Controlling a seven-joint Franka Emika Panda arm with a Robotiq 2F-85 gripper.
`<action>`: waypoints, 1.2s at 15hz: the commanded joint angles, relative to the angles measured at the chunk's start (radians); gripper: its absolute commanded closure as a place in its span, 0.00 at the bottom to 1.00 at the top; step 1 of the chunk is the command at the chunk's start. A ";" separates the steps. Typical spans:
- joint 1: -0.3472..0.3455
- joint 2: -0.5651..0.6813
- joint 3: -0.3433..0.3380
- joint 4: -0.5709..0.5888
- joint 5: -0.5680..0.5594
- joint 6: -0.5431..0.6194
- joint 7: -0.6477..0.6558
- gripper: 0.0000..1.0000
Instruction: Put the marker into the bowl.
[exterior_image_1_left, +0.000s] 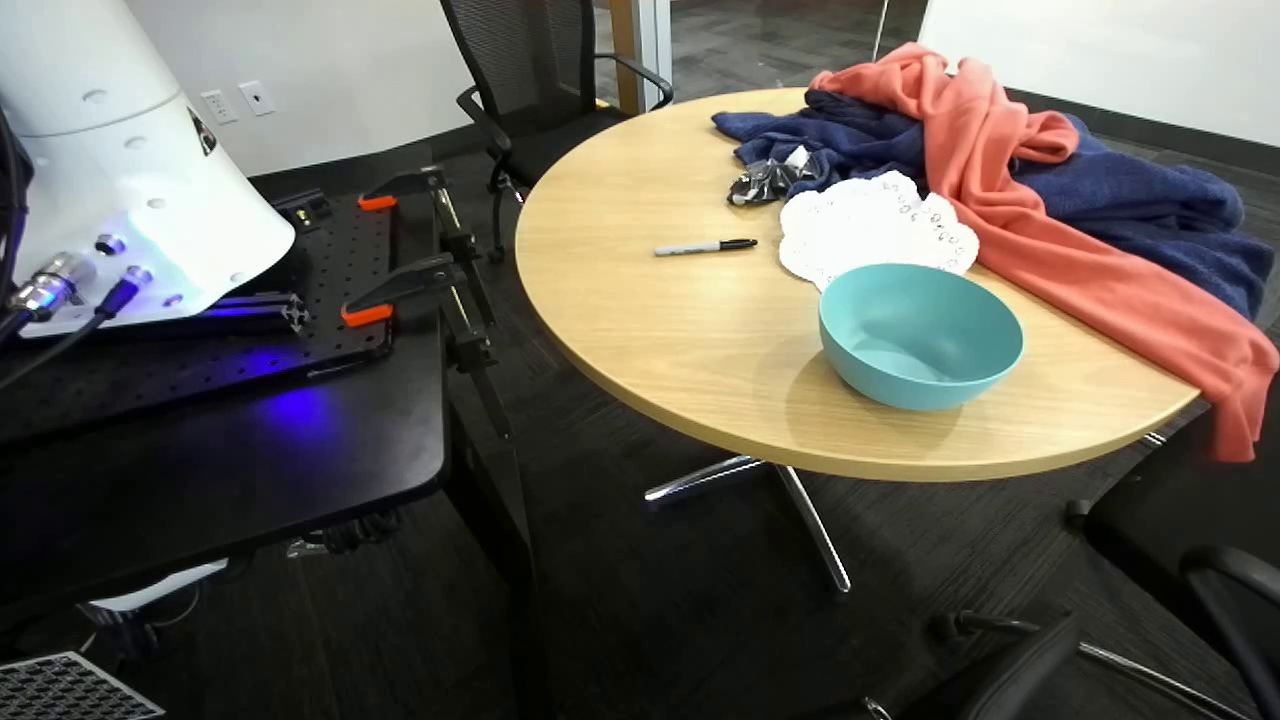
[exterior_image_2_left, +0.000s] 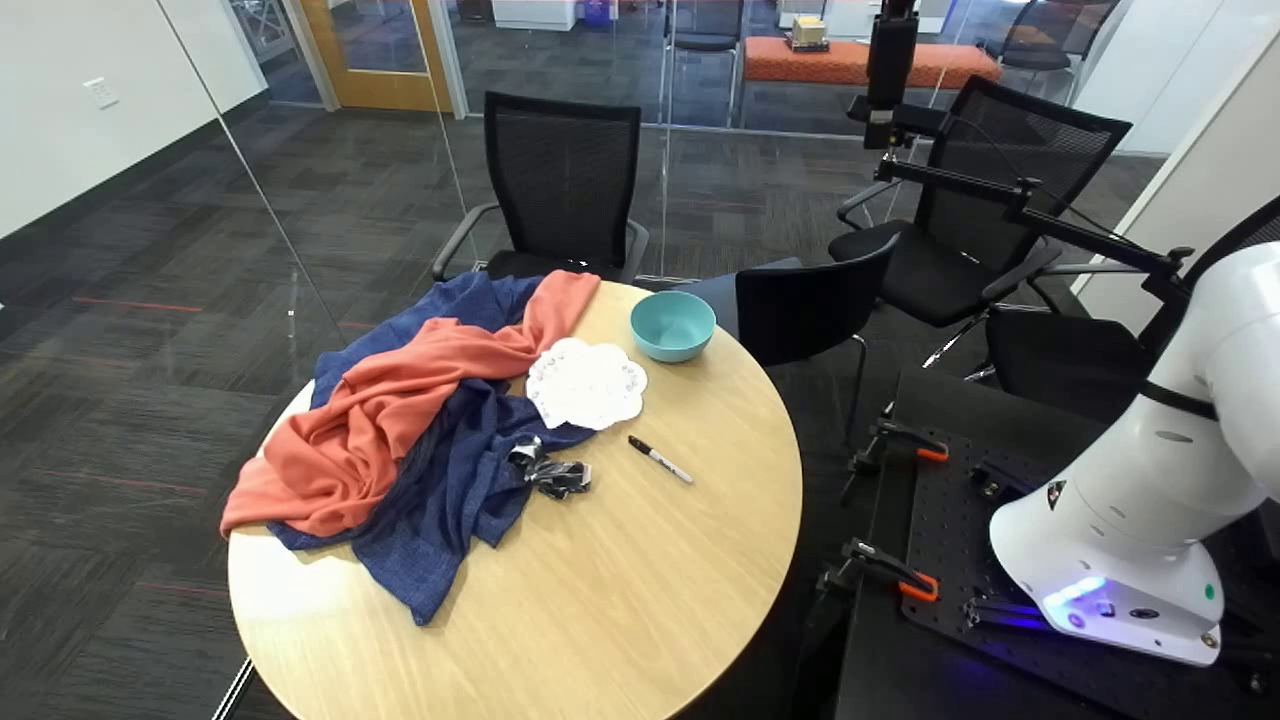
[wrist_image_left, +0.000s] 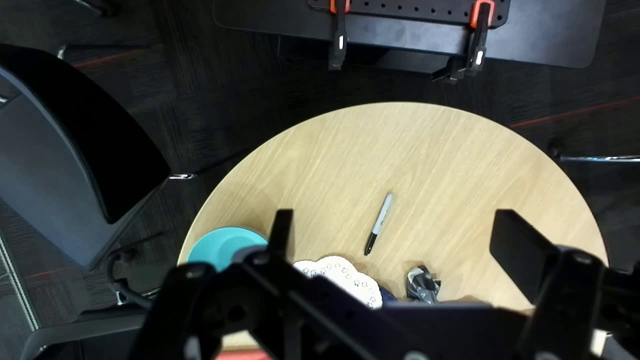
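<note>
The marker, with a grey body and black cap, lies flat on the round wooden table in both exterior views (exterior_image_1_left: 705, 247) (exterior_image_2_left: 660, 459). It also shows in the wrist view (wrist_image_left: 380, 220), in the gap between the fingers and well below them. The teal bowl stands upright on the table near its edge in both exterior views (exterior_image_1_left: 920, 340) (exterior_image_2_left: 673, 328); its inside looks empty. In the wrist view the bowl (wrist_image_left: 222, 246) is partly hidden behind a finger. My gripper (wrist_image_left: 395, 215) is wide open and holds nothing, high above the table. It is out of view in the first exterior view.
A white doily (exterior_image_1_left: 870, 228) lies beside the bowl. A crumpled dark plastic wrapper (exterior_image_2_left: 550, 473) lies near the marker. Navy cloth (exterior_image_2_left: 450, 510) and coral cloth (exterior_image_2_left: 400, 390) are heaped across one side of the table (exterior_image_2_left: 640, 600). Chairs (exterior_image_2_left: 565, 190) stand around.
</note>
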 joint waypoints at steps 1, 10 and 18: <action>-0.005 -0.010 0.022 -0.074 0.017 0.111 0.069 0.00; -0.006 0.090 0.057 -0.364 0.093 0.644 0.261 0.00; 0.020 0.415 0.074 -0.390 0.203 1.015 0.247 0.00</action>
